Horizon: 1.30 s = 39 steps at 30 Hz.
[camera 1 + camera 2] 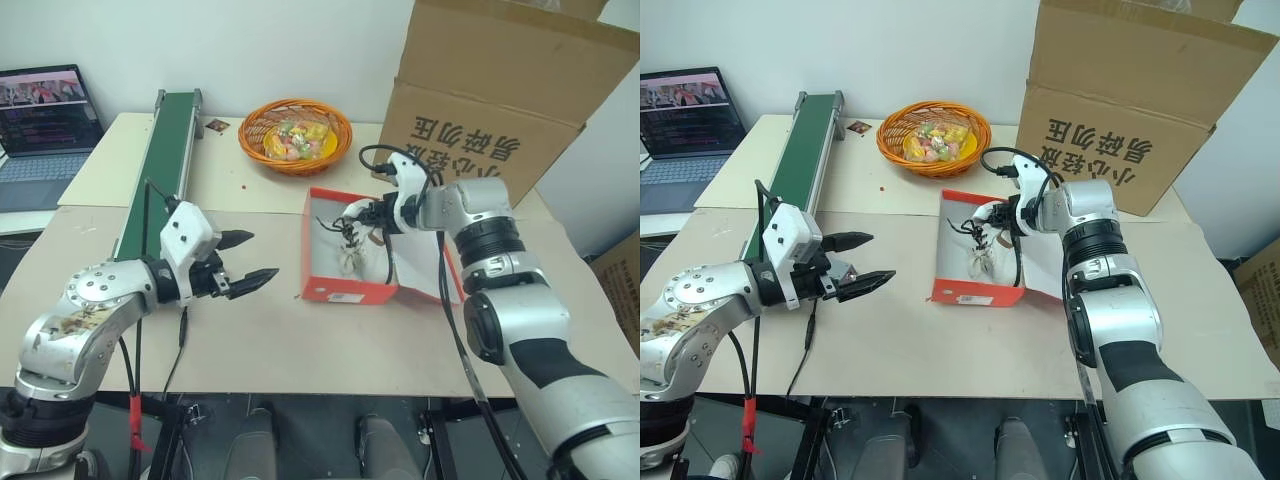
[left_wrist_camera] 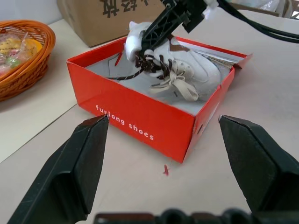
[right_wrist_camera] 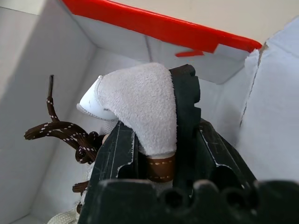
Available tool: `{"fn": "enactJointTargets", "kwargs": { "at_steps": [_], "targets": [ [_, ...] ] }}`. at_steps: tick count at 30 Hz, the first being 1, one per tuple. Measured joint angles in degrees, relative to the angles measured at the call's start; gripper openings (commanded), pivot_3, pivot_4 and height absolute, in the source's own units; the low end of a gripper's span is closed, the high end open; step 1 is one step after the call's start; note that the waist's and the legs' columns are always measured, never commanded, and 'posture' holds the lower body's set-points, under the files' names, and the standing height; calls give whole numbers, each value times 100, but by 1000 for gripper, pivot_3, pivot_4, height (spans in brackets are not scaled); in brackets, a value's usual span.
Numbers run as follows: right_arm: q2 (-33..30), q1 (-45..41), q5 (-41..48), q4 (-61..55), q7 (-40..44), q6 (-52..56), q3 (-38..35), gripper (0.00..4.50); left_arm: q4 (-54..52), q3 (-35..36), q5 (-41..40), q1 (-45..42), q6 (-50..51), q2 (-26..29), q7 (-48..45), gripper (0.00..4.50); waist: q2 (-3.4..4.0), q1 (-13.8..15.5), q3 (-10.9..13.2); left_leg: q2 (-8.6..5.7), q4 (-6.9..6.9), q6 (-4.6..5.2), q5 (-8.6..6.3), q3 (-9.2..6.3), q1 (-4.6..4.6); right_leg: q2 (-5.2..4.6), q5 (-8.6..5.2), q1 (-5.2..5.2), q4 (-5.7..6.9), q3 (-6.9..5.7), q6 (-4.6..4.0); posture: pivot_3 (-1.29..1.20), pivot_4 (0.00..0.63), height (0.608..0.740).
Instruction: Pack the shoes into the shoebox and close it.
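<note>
The red shoebox [image 1: 345, 293] stands open in the middle of the table, its lid [image 1: 415, 268] folded out to the right with the white inside up. One white shoe [image 2: 194, 70] with cream laces lies inside it. My right gripper [image 1: 362, 214] reaches into the box from the right and is shut on that shoe [image 3: 135, 100], pinching its soft upper edge; dark brown laces [image 3: 60, 133] dangle below. My left gripper [image 1: 260, 256] hovers open and empty over the table, left of the box and pointing at it.
An orange basket of sweets [image 1: 295, 135] sits behind the box. A large brown carton [image 1: 500, 90] stands at the back right. A green conveyor strip [image 1: 165, 150] runs along the left, with a laptop [image 1: 45, 120] beyond it.
</note>
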Motion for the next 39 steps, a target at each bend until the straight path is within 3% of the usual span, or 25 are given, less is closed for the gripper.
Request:
{"fn": "enactJointTargets", "kwargs": {
  "at_steps": [14, 20, 21, 22, 26, 39],
  "targets": [
    [168, -58, -250, 891, 94, -719, -83, 1306, -56, -33, 39, -423, 39, -58, 284, 4014, 0, -24, 0, 0, -1, 0, -1, -1, 45, 1, 13, 48, -4, 0, 31, 0, 150, 721],
    [253, -56, -323, 1032, 103, -904, -231, 1306, -174, 126, -85, -537, 242, -66, 518, 4014, -1, -28, -1, 0, 0, -1, -1, -2, 54, 1, -7, 59, -3, 0, 0, 0, 150, 721],
    [270, -56, -323, 1063, 95, -932, -275, 2021, -187, 175, -128, -546, 276, -78, 570, 4036, -1, -30, -1, 0, 0, -1, -1, -2, 55, 1, -7, 60, -3, 0, 0, 0, 150, 721],
    [282, -53, -320, 1085, 84, -965, -312, 2180, -204, 205, -151, -547, 287, -82, 602, 4036, -1, -33, -1, 0, 0, -1, -1, -2, 55, 1, -7, 60, -4, 0, 1, 0, 150, 721],
    [381, -18, -337, 1193, 101, -1121, -390, 3552, -295, 229, -195, -546, 298, -82, 665, 4036, -1, -32, -1, 0, -1, -1, -1, -2, 53, 2, -5, 58, -2, 0, 6, 0, 150, 721],
    [460, -97, -344, 821, 479, -979, -310, 3552, -294, 229, -206, -588, 382, -87, 702, 4036, -1, -14, 0, -1, -1, -1, -1, -3, 49, 1, -7, 54, -1, 0, 6, 0, 150, 721]
  ]
}}
